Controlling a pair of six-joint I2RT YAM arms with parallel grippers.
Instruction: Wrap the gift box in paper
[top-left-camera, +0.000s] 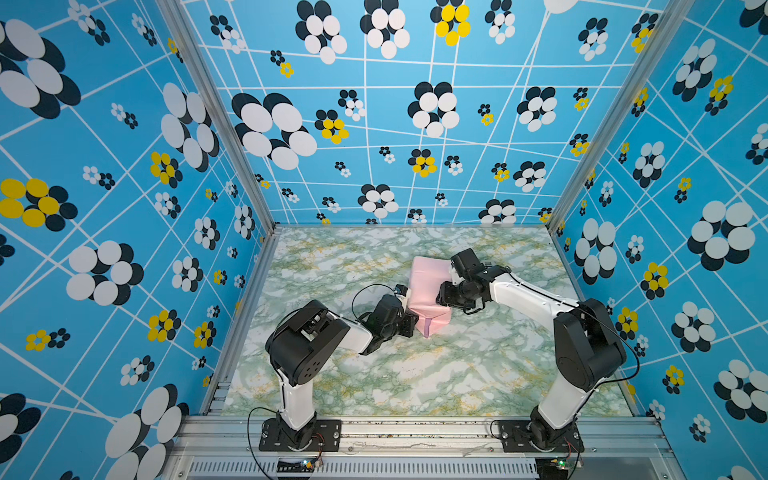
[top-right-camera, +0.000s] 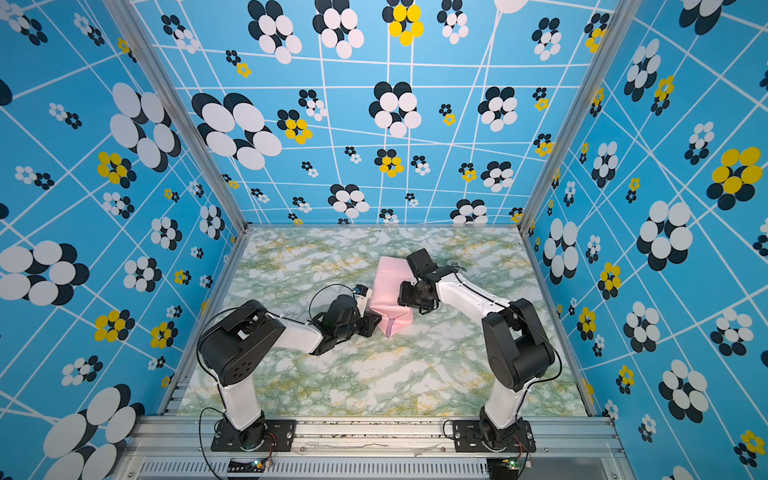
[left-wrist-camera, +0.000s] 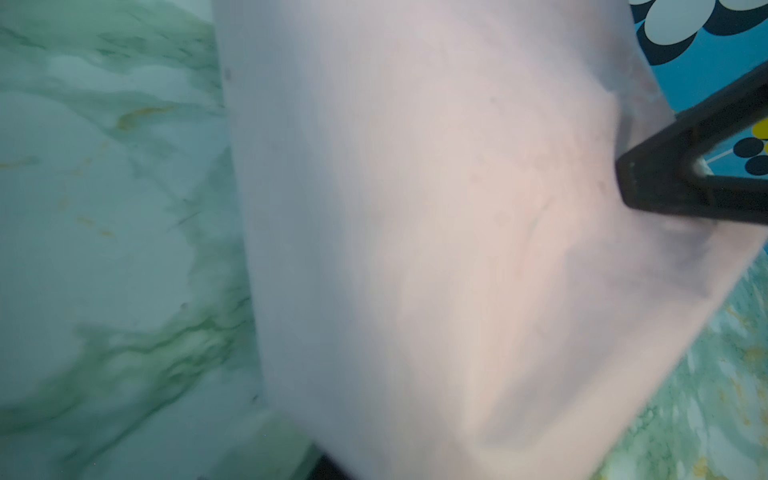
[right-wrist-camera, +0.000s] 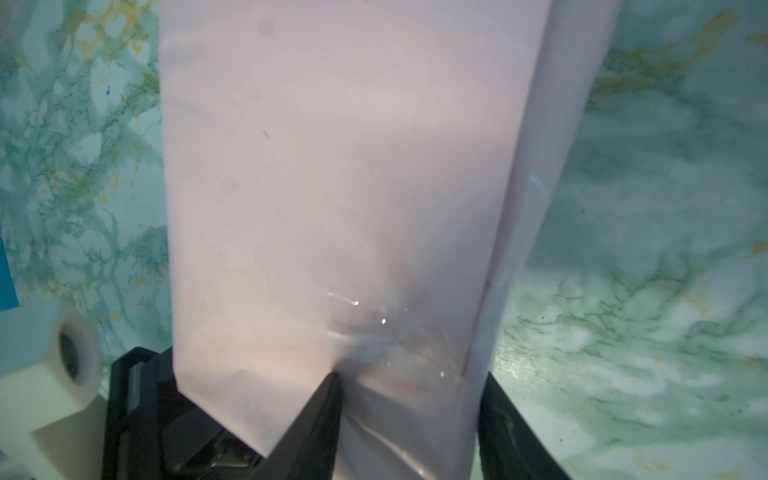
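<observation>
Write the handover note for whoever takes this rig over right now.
Left gripper: against the parcel's left side; grip unclear.
Right gripper: at its right side, jaws straddling a wrapped edge; grip unclear.
The paper, pink face out, lies on the table; the gift box, not visible, is presumably inside.
Done: paper folded around the box.
Left: the near end gapes, lilac showing; fold and close the ends.

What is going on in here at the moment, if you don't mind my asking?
Two robot arms are wrapping a box. Pink paper is already folded into a bundle on the table; the box itself is hidden. The left arm is at the bundle's left side, and the right arm presses what looks like a taped fold, its jaws apart.
</observation>
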